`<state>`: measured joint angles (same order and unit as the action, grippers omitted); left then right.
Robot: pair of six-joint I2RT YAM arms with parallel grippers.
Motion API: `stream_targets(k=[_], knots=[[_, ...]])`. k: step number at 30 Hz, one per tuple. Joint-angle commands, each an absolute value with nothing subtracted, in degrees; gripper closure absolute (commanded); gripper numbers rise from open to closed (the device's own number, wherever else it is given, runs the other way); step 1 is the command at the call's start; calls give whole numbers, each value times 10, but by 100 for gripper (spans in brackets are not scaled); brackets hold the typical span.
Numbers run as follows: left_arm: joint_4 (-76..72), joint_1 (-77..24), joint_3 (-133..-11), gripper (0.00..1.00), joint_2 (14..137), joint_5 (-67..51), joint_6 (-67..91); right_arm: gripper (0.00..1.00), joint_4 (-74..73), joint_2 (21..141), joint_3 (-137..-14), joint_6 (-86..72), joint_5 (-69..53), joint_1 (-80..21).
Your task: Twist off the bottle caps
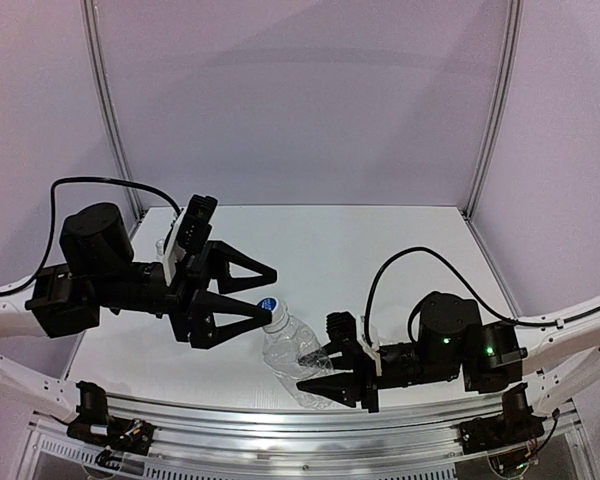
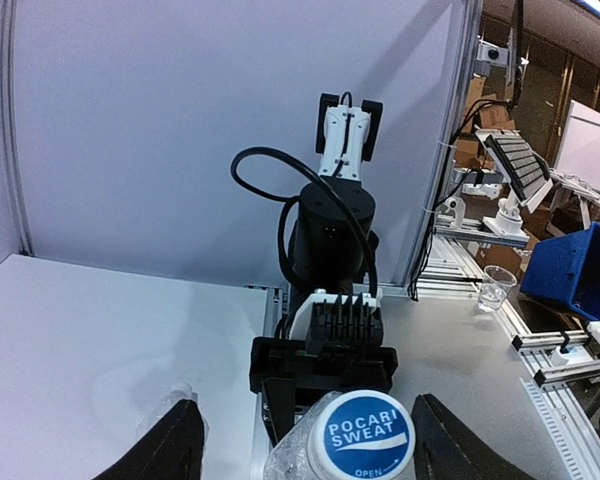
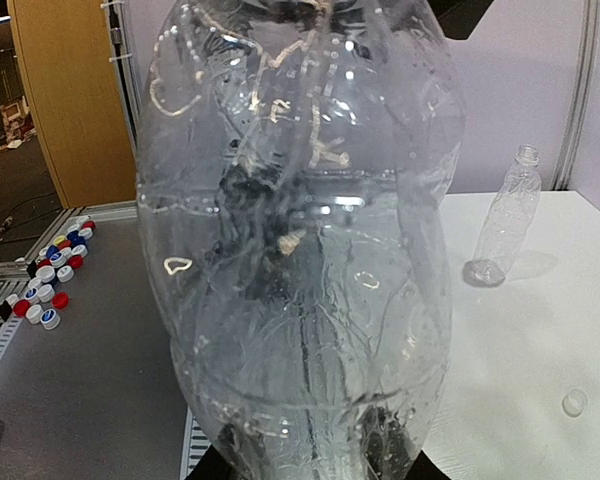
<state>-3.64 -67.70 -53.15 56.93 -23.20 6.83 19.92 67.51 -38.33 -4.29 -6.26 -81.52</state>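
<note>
Cap [image 2: 366,437] is to be pinched squarely by the parted left gripper [image 1: 272,292] while bottle [image 1: 292,348] is clamped by right gripper [image 1: 322,378].

Black arms [image 1: 110,278], white wrist brackets [image 1: 188,232], looping black cables [image 1: 95,180].

Table [image 1: 380,240]: arms mounted at its near edge.
Bottle [image 1: 290,345]: tilted over the table's near middle, base end in the right gripper [image 1: 316,372], neck toward the left.
Cap [image 2: 365,437]: on that neck, between the spread fingers of the left gripper [image 1: 273,292], a gap on one side only.
Second bottle [image 3: 505,220]: upright on the table, well apart.
Loose cap [image 3: 574,402]: on the table, near the second bottle.
Heap of caps [image 3: 50,270]: off the table, on the surface beside it.
</note>
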Motion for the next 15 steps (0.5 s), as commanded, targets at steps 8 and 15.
stream_targets(k=[8, 15], knots=[[-35, -689, -570, 61, 608, -240, 56, 64, 198, 668, -397, -41, -63, -815], [-12, -694, -601, 76, 642, -113, 103, 64, 197, 664, -395, -43, 48, -814]])
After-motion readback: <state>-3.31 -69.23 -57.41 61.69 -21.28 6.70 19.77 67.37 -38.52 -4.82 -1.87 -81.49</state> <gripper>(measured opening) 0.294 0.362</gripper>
